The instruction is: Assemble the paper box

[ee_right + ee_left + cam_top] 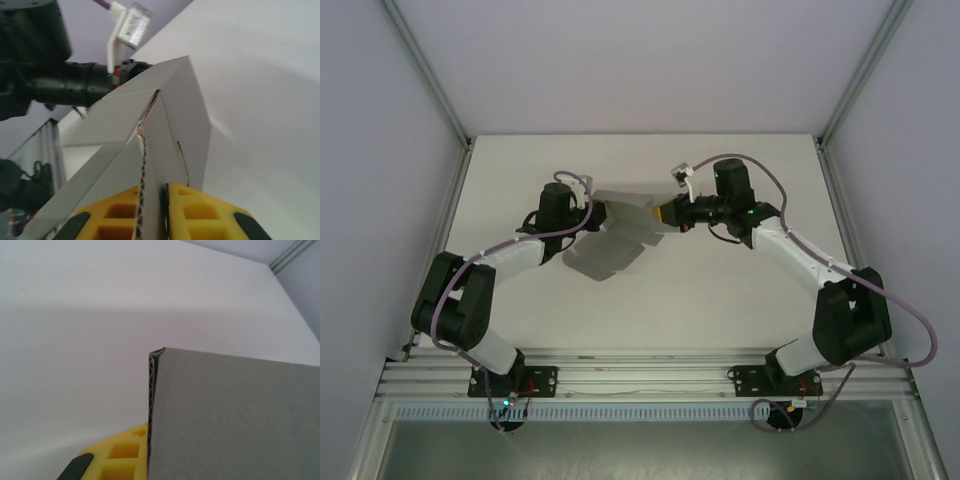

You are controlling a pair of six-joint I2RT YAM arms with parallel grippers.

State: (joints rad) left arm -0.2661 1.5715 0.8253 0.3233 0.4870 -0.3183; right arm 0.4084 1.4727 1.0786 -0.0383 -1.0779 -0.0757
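Right hand [667,212] is clamped on the paper box [618,240]. In the wrist view the corrugated edge runs straight down between its two yellow pads [200,210], jaws narrow with just the card's thickness between them. Left hand [599,214] is closed on the opposite end. One yellow finger [122,455] shows against the card's edge and the other is hidden behind the grey panel, so I read it as a pinch on the card. The counter [720,310] is plain white. The box sits mid-counter between the two hands, and I can't tell if it's lifted or resting. It's not a box yet, just a part-folded grey cut-out. The held strip runs left-right from hand to hand. The big loose panel trails off it toward the near-left, so the overall long axis is diagonal, near-left to far-right. Key relation: both hands are on the far strip and face each other. The free panel lies on the near side, closer to the left arm. From the right wrist, two panels meet in a ridge pointing away from the hand, fold part-open. My guess is the next fold has to bring that trailing panel up while one hand anchors.
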